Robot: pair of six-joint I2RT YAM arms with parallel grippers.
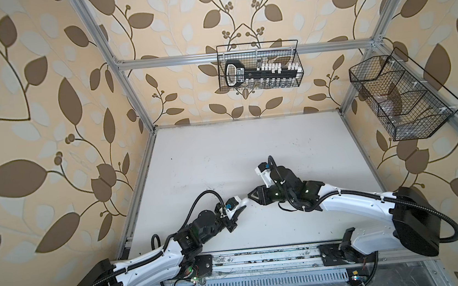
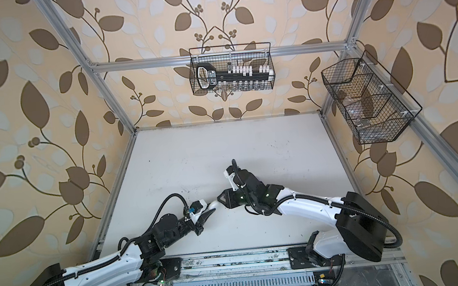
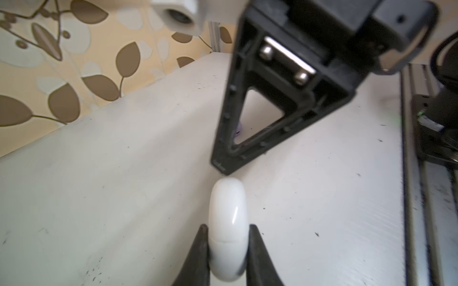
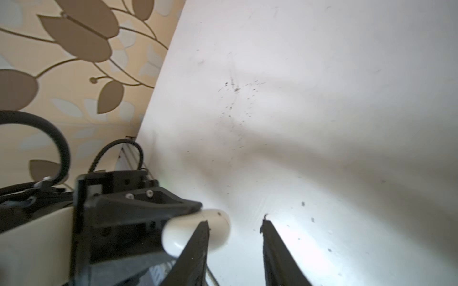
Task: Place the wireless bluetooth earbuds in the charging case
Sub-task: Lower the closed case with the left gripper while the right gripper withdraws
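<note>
Closest up: white charging case (image 3: 228, 210), edge-on in the left wrist view, with a thin seam line across it; the lid looks closed
Left claw (image 3: 228, 226): clamped on that case, one black finger snug against each flat side
Right claw (image 4: 235, 222): fingers stand apart with a modest gap, only bare table and the case's rounded end show between them, so it's holding nothing
How they meet: the right claw's tip sits just beside the free end of the case. In the right wrist view one of its fingers crosses in front of the case, and I can't tell if it actually touches.
From above: in both top views the case (image 1: 243, 202) (image 2: 213, 204) is a small white blob mid-table, toward the front, right between the two claws
Earbuds: the only hint is a lavender speck (image 3: 238, 130) low by the table, behind the right claw's finger in the left wrist view. It's too blurred to say whether it's a bud.
Table (image 1: 223, 155): white, scuffed, with little black flecks
Back wall: wire basket (image 1: 259, 66) with a black tool (image 1: 244, 75) and white pieces inside
Right side: second wire basket (image 1: 401, 98) on the frame, with dividers; contents are hard to make out
</note>
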